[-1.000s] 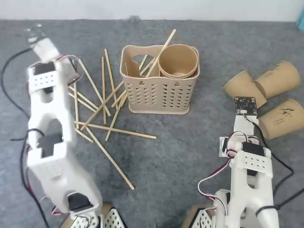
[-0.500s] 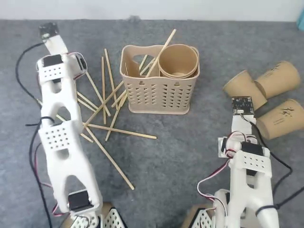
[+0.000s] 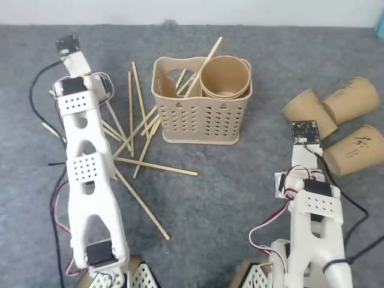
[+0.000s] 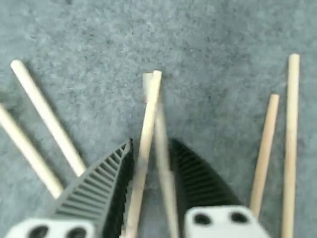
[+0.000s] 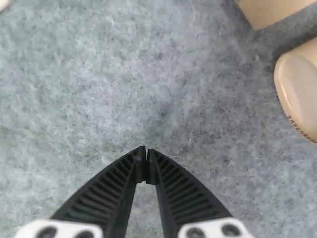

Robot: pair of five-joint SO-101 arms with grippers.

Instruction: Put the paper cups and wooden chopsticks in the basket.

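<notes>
The left gripper [image 4: 151, 144] has its jaws drawn narrow on a pair of chopsticks [image 4: 148, 106] over the grey mat [image 4: 213, 39], around 10 o'clock from the basket [image 3: 201, 123], with loose sticks [image 3: 155, 165] scattered at its 9 o'clock. The right gripper [image 5: 144, 151] has its jaws closed tip to tip on nothing, beside three paper cups [image 3: 309, 111] lying on their sides at 3 o'clock from the basket, which holds stacked cups [image 3: 225, 77]
</notes>
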